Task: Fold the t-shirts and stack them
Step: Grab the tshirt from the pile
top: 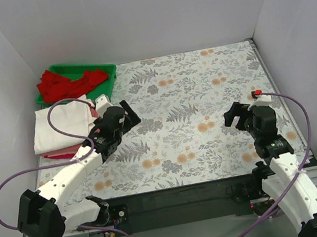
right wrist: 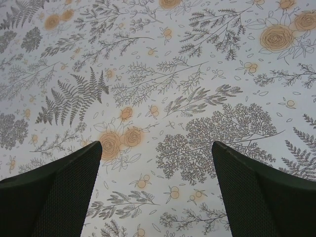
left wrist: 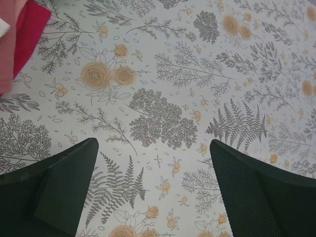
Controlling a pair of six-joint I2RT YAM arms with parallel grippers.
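A folded cream-white t-shirt [top: 58,125] lies at the table's left edge on top of a red t-shirt [top: 60,153] whose edge shows below it. More crumpled red t-shirts [top: 69,84] fill the green tray. My left gripper [top: 126,115] is open and empty over the floral cover, just right of the folded pile; a red shirt corner [left wrist: 27,34] shows at the top left of the left wrist view. My right gripper [top: 239,115] is open and empty over the cover at the right. Both wrist views [left wrist: 154,163] [right wrist: 157,163] show only bare cover between the fingers.
A green plastic tray [top: 107,72] stands at the back left corner. The floral table cover [top: 192,100] spans the table. White walls enclose the back and sides. Purple cables loop from both arms.
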